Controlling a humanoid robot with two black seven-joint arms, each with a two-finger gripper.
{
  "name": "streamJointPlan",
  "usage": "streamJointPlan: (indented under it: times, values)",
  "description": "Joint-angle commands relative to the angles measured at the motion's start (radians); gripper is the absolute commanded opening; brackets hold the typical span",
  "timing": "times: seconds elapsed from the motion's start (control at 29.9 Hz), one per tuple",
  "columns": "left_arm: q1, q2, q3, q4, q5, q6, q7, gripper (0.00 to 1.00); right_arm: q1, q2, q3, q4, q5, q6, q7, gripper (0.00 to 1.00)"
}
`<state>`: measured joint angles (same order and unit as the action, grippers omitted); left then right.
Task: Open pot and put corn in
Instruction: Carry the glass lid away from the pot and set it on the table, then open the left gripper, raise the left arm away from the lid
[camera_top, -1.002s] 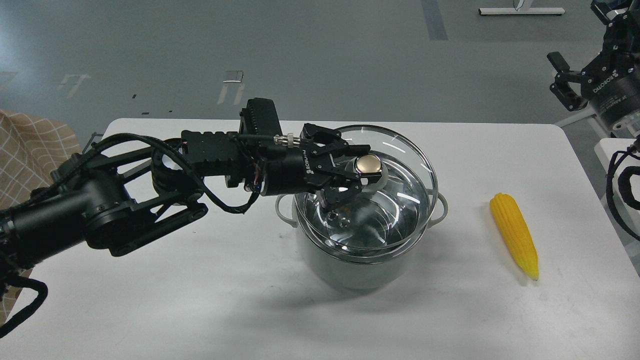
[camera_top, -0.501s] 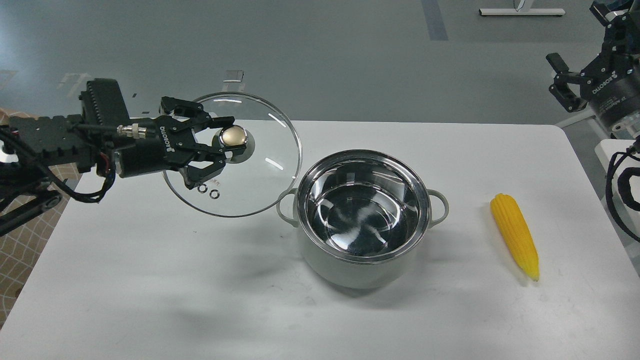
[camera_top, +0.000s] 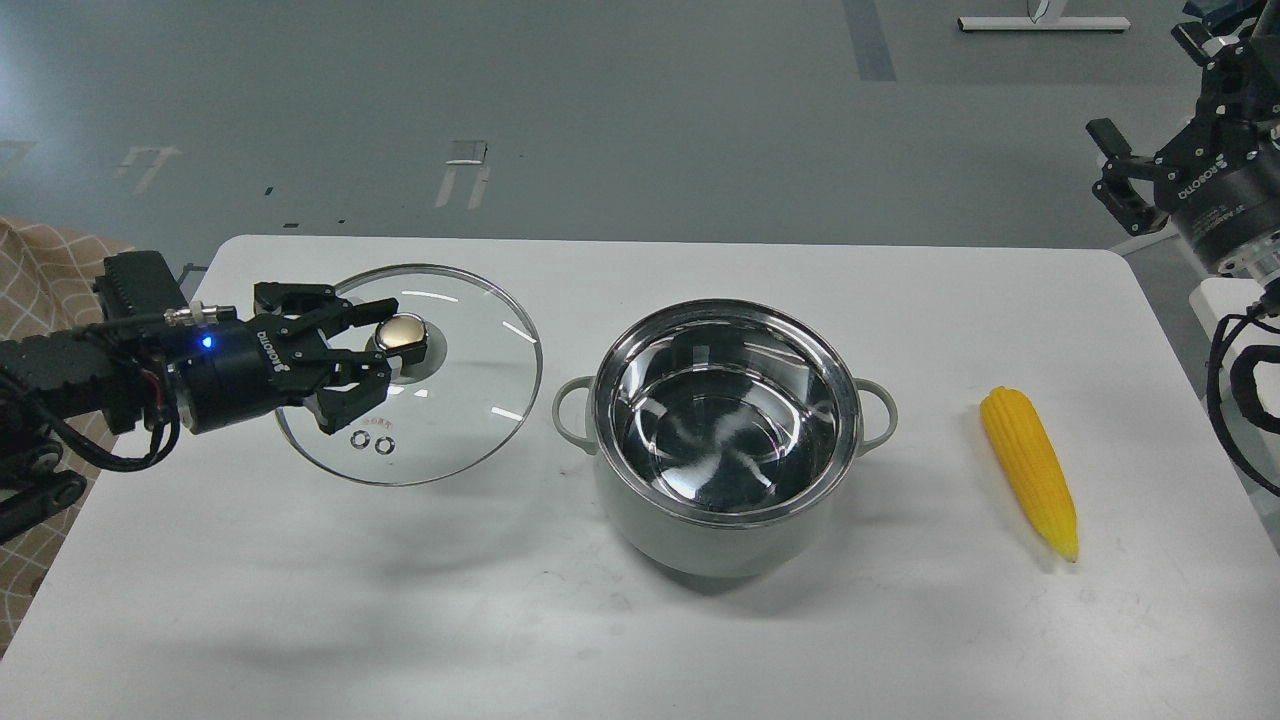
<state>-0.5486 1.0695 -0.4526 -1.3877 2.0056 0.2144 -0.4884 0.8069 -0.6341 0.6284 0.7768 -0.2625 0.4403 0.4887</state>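
Note:
The pale grey-green pot (camera_top: 727, 530) stands uncovered at the table's middle, its shiny steel inside empty. The yellow corn cob (camera_top: 1030, 485) lies on the table right of the pot, pointed end toward me. My left gripper (camera_top: 385, 340) is shut on the gold knob of the glass lid (camera_top: 470, 400) and holds the lid left of the pot, well above the table and nearly level. My right gripper (camera_top: 1108, 165) hangs open and empty at the far right, beyond the table's back corner and well away from the corn.
The white table (camera_top: 640, 640) carries only the pot and corn. A checked cloth (camera_top: 50, 270) shows past its left edge. The right arm's cables (camera_top: 1235, 390) hang by the right edge.
My left gripper lifted the lid off the pot, carried it left, then lowered it toward the table. The pot now stands open. The corn has not moved; the right gripper barely shifted.

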Motion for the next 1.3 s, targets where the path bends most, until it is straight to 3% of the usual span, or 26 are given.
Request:
streamJointPlan:
  times: [0.0, 0.27, 0.9, 1.1, 1.27]
  values:
    - [0.044, -0.003, 0.006, 0.062, -0.005, 0.084, 0.000, 0.34, -0.005, -0.006, 0.001, 0.004, -0.001, -0.002, 0.000, 1.00]
    - [0.114, -0.028, 0.008, 0.125, -0.024, 0.180, 0.000, 0.35, -0.006, -0.006, 0.001, 0.006, -0.001, -0.002, 0.000, 1.00]
    - [0.190, -0.115, 0.009, 0.274, -0.041, 0.274, 0.000, 0.39, -0.012, -0.006, 0.001, 0.004, -0.001, -0.002, 0.000, 1.00]
    - [0.213, -0.129, 0.011, 0.309, -0.042, 0.274, 0.000, 0.52, -0.012, -0.006, 0.004, 0.004, -0.001, -0.002, 0.000, 1.00]
    - [0.214, -0.154, 0.011, 0.348, -0.042, 0.274, 0.000, 0.53, -0.012, -0.006, 0.007, 0.004, -0.001, -0.002, 0.000, 1.00]
